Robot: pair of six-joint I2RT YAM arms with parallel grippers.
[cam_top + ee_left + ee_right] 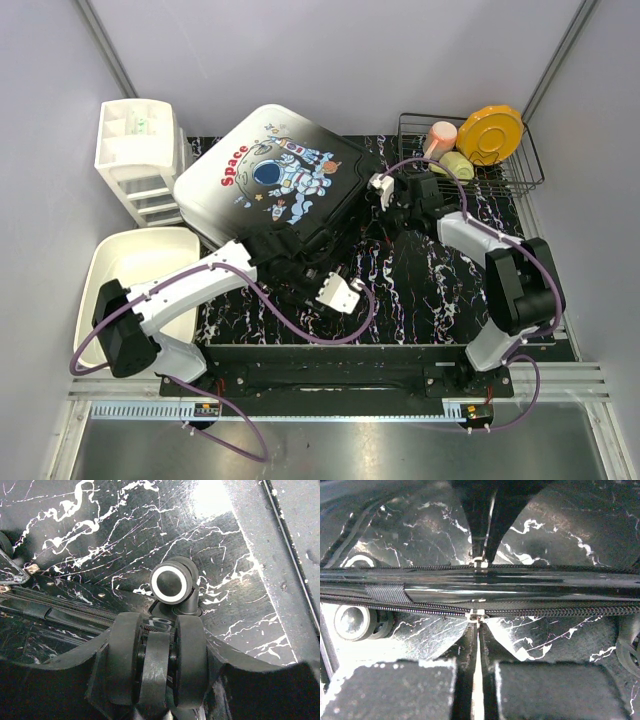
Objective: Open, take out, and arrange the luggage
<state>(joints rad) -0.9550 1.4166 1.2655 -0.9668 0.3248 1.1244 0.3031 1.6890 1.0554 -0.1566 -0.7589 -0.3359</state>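
The suitcase (270,175) lies flat and closed at the back left of the black, white-veined marble-look surface (440,270). Its glossy hard shell faces up and fades from white at the rounded far corners to black nearer the arms, with a cartoon astronaut and the red word "Space" printed on it. It sits askew, just beside a white plastic drawer unit (135,160).

The left pincer (298,268) is at the suitcase's near corner. In the left wrist view its fingers (60,680) are blurred dark masses either side of a black rubbery twin wheel (157,665). They seem to meet its flanks, though I cannot tell whether they press on it. Beyond stands a second wheel (171,582) with a white ring on its round face.

The right pincer (372,215) is at the suitcase's right edge. Its matte, grainy fingers (555,690) are drawn together to a sliver on what looks like a pale pull tab (477,690) (it runs straight down from the metal slider (476,614)). The slider sits on a fine-toothed zip (560,611) under a glossy black band.
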